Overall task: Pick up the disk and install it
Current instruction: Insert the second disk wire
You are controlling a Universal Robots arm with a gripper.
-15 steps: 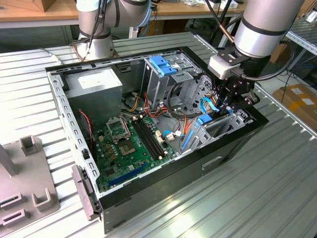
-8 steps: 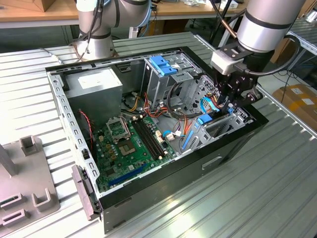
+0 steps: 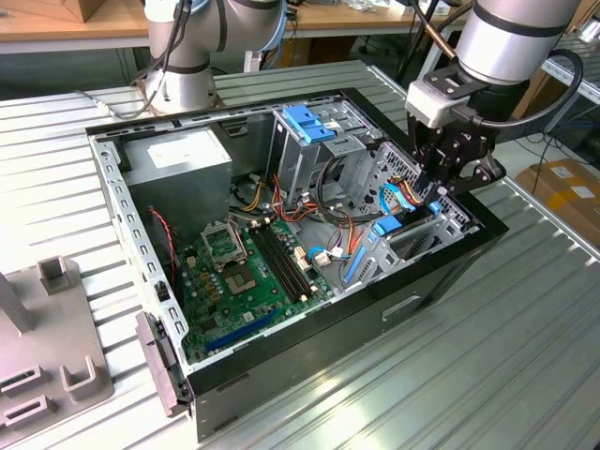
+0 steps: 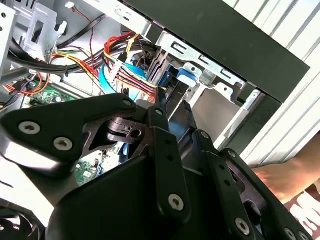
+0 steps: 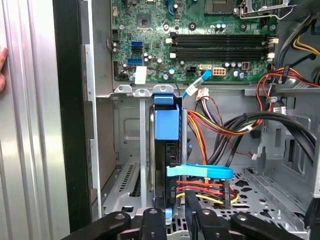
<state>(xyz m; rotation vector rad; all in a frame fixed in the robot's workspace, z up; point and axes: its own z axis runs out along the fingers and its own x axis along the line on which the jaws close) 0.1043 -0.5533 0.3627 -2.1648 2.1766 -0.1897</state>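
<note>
Site: an open computer case (image 3: 281, 370) lay on its side on a ribbed metal table (image 3: 487, 375).
Arm: it reached in from 1 o'clock in the exterior view, over the corner of the case at 3 o'clock.
Gripper: the gripper (image 3: 439, 187) hung low over the drive bay (image 5: 125, 150) in that corner. It was also seen in both wrist views (image 4: 173, 105) (image 5: 175, 215).
Grip state: could not be told. The disk's near end ran up into the gripper, but contact was not visible.
Disk: the disk (image 5: 166, 122) stood on edge in a slot of the bay. Its blue carrier end pointed toward the motherboard (image 5: 200, 30) and its dark body ran back to the gripper.
Cable: a flat blue cable (image 5: 200, 171) crossed just in front of the disk's body, touching or very near it.
Wiring: red, yellow and black wires (image 5: 220, 125) looped through the bay just beside the disk.
Other fittings: the power supply (image 3: 178, 164) sat at 10 o'clock in the case. A cage with a blue cap (image 3: 305, 122) stood at 12 o'clock.
Person: a hand (image 4: 287, 175) was out over the table, well away from the case wall.
Surroundings: a grey fixture (image 3: 47, 356) lay on the table at 8 o'clock, close beside the case.
</note>
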